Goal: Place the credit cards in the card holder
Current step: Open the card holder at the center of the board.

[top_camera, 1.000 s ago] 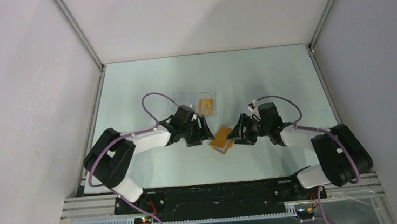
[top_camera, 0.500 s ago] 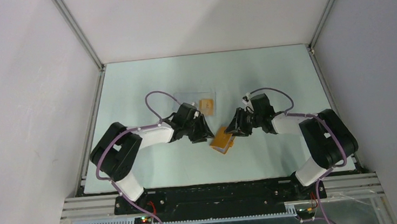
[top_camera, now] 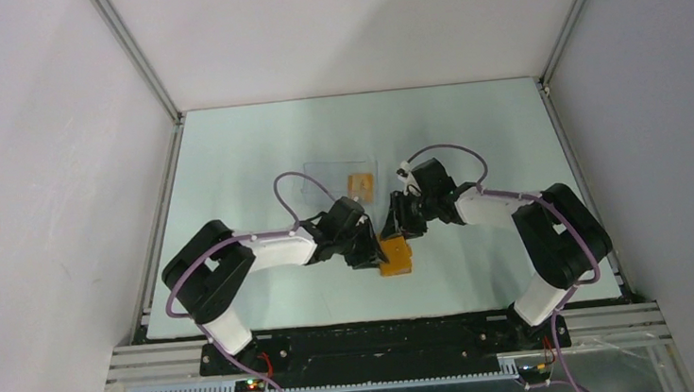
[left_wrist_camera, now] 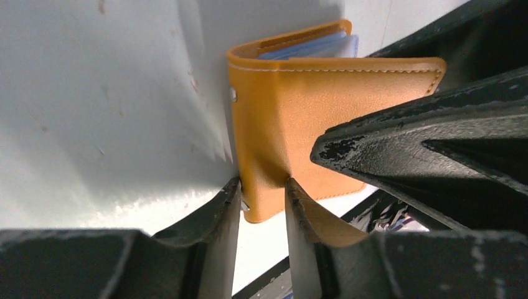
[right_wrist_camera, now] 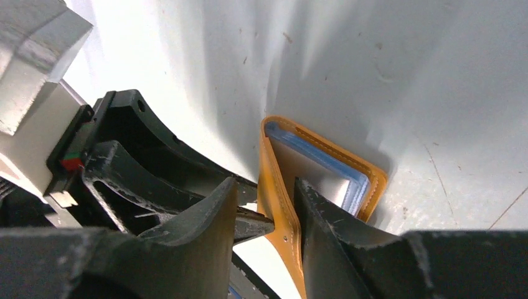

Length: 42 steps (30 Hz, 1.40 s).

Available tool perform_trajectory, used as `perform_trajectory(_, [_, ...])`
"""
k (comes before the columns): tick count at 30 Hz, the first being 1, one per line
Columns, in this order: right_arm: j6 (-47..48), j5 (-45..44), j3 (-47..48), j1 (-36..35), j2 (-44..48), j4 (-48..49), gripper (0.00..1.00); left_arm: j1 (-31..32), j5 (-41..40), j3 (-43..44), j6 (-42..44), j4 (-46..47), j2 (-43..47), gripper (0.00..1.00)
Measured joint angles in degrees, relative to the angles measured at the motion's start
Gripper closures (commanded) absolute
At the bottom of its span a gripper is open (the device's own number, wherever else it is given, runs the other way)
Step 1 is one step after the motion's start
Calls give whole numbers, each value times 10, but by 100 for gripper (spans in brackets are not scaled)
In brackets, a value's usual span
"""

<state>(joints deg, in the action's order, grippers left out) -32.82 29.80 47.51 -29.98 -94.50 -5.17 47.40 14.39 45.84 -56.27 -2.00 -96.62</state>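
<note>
The card holder, an orange-mustard wallet, lies partly open on the table between both grippers. In the left wrist view my left gripper pinches the card holder near its spine corner, with both fingers against the leather. In the right wrist view my right gripper straddles one flap of the card holder. That flap rests against one finger and there is a gap to the other. The blue inner panels show. One tan-orange credit card lies on the clear case behind the wallet.
The right gripper's black finger crosses the left wrist view close to the wallet. Frame rails and walls bound the pale table on the left, right and back. The arm bases stand at the near edge.
Both grippers have closed in on the wallet, the left from the left and the right from behind. The wallet has turned from lying tilted to lying squarer between them.
</note>
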Motion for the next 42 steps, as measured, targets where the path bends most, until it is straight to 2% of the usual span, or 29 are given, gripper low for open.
perform_trajectory(1, [6, 1, 4, -2, 0, -6, 54, 6, 0, -3, -8, -1, 2, 66])
perform_trajectory(4, [21, -2, 10, -6, 3, -29, 42, 18, -3, -14, -29, 0, 13, 66])
perform_trajectory(6, [29, -10, 10, -6, 13, -54, 36, 21, -6, -25, -39, 0, 25, 63])
perform_trajectory(10, [44, -42, 10, -6, 58, -103, 32, 22, -14, -48, -57, -3, 48, 56])
perform_trajectory(17, [48, -58, 10, -5, 97, -139, 39, 19, -22, -62, -71, 4, 57, 56])
perform_trajectory(26, [43, -39, 10, -5, 22, -134, 46, -6, -8, -84, -82, 42, 59, 59])
perform_trajectory(36, [22, 22, 10, -5, -12, -88, 59, -11, 3, -84, -82, 58, 52, 60])
perform_trajectory(40, [7, 46, 10, -6, -14, -68, 60, -11, 11, -84, -82, 58, 51, 57])
perform_trajectory(42, [-1, 57, 10, -5, -14, -56, 60, -11, 13, -84, -82, 58, 51, 51])
